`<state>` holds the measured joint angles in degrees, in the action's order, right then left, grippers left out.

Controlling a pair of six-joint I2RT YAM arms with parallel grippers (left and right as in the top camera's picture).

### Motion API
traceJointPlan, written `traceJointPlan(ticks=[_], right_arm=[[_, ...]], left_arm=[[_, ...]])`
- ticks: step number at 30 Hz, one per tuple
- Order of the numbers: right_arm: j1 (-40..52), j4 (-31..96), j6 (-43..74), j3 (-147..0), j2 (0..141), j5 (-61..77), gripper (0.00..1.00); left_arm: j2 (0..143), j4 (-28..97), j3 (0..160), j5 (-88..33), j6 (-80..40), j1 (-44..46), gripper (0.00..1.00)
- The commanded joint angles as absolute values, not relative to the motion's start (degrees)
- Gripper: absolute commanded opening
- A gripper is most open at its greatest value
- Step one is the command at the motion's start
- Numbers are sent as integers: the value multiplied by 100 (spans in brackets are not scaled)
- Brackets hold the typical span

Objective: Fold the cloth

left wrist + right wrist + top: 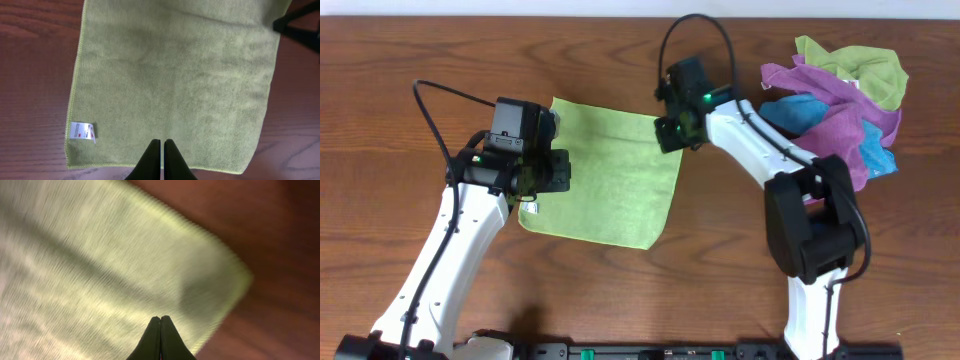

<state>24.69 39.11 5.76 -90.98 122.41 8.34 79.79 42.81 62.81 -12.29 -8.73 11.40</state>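
A light green cloth point(610, 180) lies spread flat on the wooden table; it fills the left wrist view point(175, 75), with a white label point(81, 131) near its lower left corner. My left gripper point(548, 172) is over the cloth's left edge, its fingers point(162, 141) shut and holding nothing. My right gripper point(670, 135) is at the cloth's far right corner, its fingers point(160, 317) shut just above the cloth point(100, 270). That corner looks flat in the blurred right wrist view. I see no fold in the cloth.
A pile of purple, blue and green cloths point(840, 95) lies at the back right of the table point(420, 60). The right arm's dark tip point(300, 27) shows at the top right of the left wrist view.
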Motion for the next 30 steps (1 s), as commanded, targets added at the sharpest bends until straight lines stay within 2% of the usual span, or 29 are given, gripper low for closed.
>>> traceJointPlan(ticks=[1, 16, 30], right_arm=[[2602, 3933, 397, -9043, 12191, 749, 1], [2622, 4112, 329, -8986, 12831, 620, 1], [2147, 3435, 381, -9201, 13163, 3, 1]], left_arm=[[8027, 4254, 6300, -1135, -768, 1116, 6], [8058, 4241, 6300, -1142, -773, 1116, 6], [8497, 4121, 6088, -1138, -797, 1116, 6]])
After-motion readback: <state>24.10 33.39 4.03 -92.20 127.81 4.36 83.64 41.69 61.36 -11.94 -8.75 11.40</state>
